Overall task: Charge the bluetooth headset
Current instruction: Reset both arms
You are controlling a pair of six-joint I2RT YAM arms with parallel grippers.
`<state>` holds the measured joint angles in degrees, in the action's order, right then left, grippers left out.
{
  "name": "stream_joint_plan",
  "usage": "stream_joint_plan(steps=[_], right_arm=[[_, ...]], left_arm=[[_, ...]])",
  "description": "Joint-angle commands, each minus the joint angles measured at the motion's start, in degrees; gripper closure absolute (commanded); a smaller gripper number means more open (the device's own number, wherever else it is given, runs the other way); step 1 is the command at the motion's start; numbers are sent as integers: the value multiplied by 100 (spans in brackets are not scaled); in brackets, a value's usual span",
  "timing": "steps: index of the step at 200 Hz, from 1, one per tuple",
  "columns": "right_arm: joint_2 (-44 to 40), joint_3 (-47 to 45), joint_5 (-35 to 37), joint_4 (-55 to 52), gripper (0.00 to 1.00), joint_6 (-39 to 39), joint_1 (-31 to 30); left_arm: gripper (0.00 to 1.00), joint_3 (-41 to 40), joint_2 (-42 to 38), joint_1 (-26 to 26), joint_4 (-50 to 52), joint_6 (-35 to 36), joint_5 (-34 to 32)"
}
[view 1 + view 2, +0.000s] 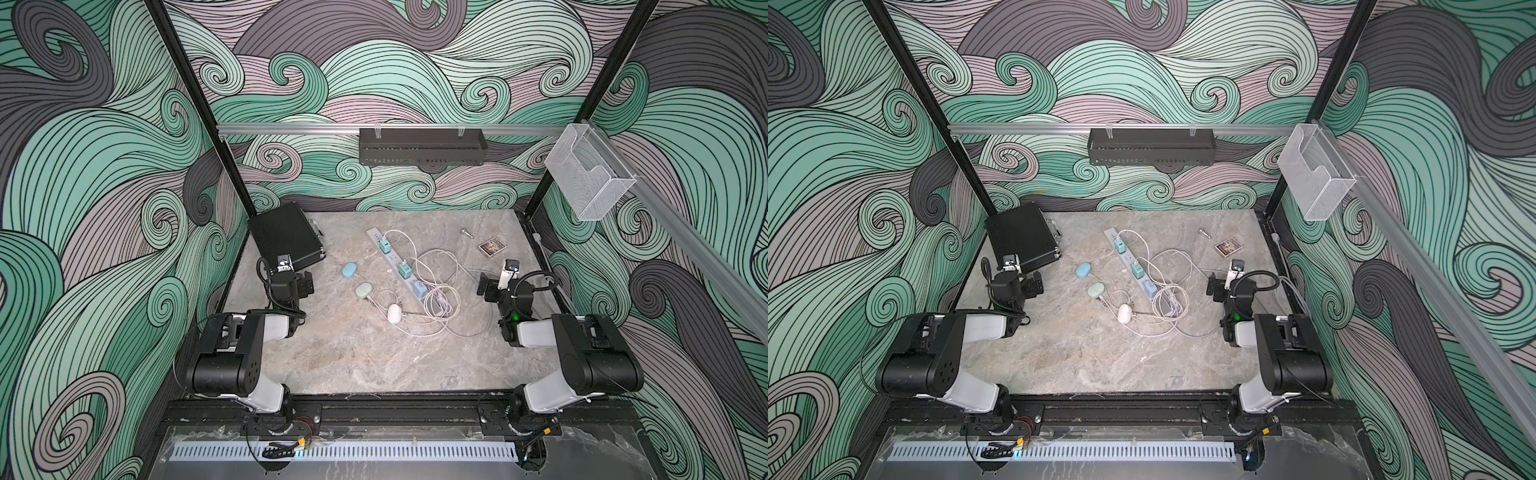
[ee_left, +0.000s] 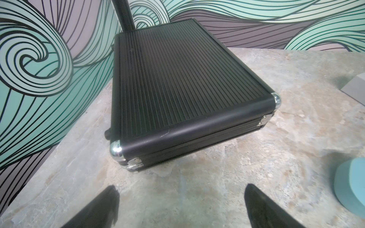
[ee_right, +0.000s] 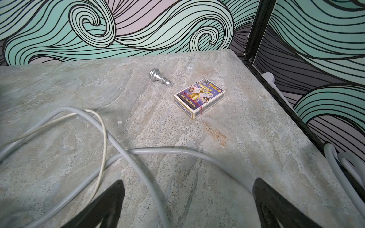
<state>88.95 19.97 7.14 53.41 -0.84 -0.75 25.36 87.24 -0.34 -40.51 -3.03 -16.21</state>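
Left hand [image 2: 181, 186] and right hand [image 3: 189, 179] gape empty

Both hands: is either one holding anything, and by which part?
Nothing is held. The left hand is open over bare table near the black case; the right hand is open above a grey cable, gripping nothing.

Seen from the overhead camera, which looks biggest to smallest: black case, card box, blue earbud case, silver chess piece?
1. black case, largest by far
2. card box
3. blue earbud case, only slightly smaller
4. silver chess piece, smallest
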Motion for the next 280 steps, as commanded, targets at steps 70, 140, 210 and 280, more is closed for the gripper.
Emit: stream_joint_plan(steps=[70,140,210,280], right_arm=[[-2,78,79,144,0,14,-36],[-4,78,78,145,0,13,-33],[-1,78,83,148,0,9,-32],[-5,78,81,144,0,13,-33]], left_arm=[[2,55,6,34,-1,-40,-12],[1,53,3,33,-1,-40,-8],[1,-22,145,112,-386,55,222],[1,118,29,166,96,-67,326]])
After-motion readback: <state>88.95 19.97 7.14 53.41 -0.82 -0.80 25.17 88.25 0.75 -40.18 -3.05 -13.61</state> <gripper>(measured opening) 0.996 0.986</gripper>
